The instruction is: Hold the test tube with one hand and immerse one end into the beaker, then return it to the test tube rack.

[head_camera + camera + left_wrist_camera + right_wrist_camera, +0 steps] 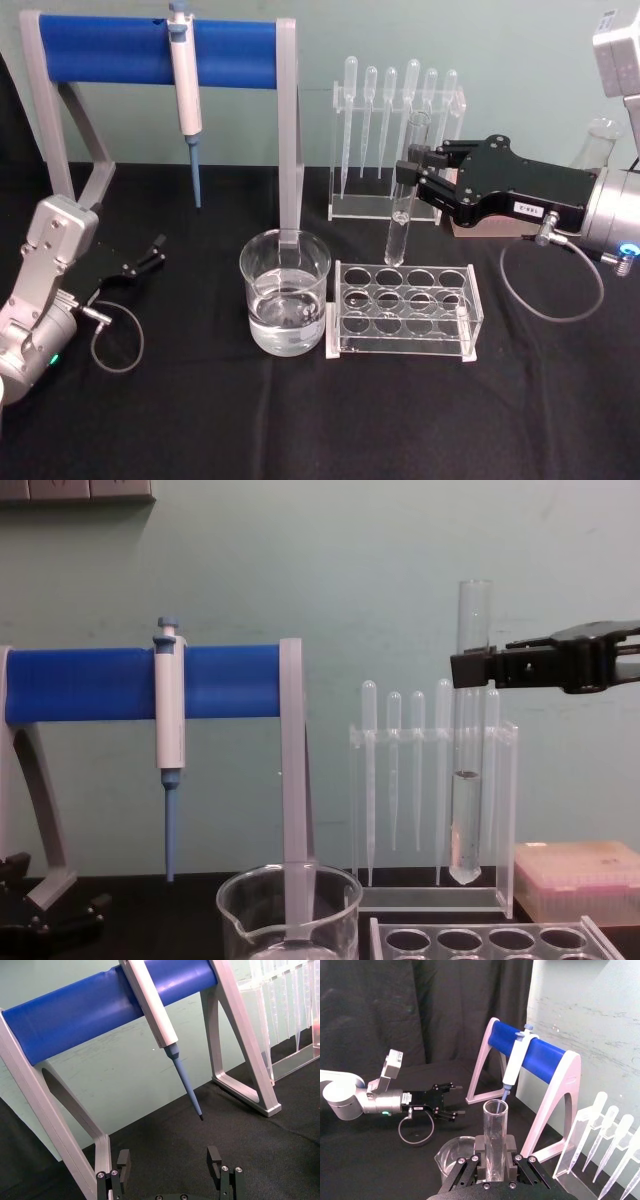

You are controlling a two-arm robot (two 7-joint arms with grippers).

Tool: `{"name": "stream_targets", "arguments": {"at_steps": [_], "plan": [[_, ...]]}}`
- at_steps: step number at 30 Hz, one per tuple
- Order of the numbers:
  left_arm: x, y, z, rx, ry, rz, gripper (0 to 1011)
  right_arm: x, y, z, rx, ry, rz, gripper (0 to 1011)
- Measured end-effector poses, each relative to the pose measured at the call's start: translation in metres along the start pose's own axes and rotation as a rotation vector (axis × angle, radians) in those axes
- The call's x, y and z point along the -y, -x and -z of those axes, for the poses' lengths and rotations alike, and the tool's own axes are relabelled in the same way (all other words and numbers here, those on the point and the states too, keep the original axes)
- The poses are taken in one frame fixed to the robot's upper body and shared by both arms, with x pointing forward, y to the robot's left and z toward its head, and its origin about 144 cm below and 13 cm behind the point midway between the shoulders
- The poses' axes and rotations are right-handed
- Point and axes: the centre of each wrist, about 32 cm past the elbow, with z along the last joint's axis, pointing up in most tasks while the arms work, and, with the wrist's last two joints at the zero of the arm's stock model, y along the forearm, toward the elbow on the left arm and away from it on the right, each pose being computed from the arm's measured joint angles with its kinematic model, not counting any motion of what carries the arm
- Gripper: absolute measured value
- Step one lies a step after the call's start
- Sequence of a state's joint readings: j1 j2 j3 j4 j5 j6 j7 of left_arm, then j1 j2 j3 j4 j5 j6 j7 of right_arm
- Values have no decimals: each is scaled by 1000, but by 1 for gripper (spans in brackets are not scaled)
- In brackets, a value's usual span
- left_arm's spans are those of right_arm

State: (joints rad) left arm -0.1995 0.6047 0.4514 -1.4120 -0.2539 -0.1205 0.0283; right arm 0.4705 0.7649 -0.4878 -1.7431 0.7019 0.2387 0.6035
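Nearest the robot, a wide clear glass beaker [285,300] with a pouring spout holds clear liquid low down. Just beside it on the black cloth stands a clear plastic test tube rack [405,310] with round holes. Above the rack's rear row, the right black gripper [408,170] is closed on a clear round-bottomed glass test tube [400,225] near its open rim. The tube hangs nearly upright, its bottom clear of the holes, probably so it can travel sideways to the beaker without snagging. The left black gripper [150,252] rests at the left, fingers spread, empty. Behind stand thin plastic bulb pipettes [390,100] and a white-and-blue pipettor [186,90] hung on a blue-barred stand [120,48].
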Motion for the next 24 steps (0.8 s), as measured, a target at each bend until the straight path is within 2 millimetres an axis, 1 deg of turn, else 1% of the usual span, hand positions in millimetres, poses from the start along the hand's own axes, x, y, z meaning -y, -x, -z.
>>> {"name": "stream_targets", "arguments": {"at_steps": [24], "plan": [[0, 0, 0, 0, 0, 0, 1000, 0, 0, 0, 0, 0, 0, 222]]}}
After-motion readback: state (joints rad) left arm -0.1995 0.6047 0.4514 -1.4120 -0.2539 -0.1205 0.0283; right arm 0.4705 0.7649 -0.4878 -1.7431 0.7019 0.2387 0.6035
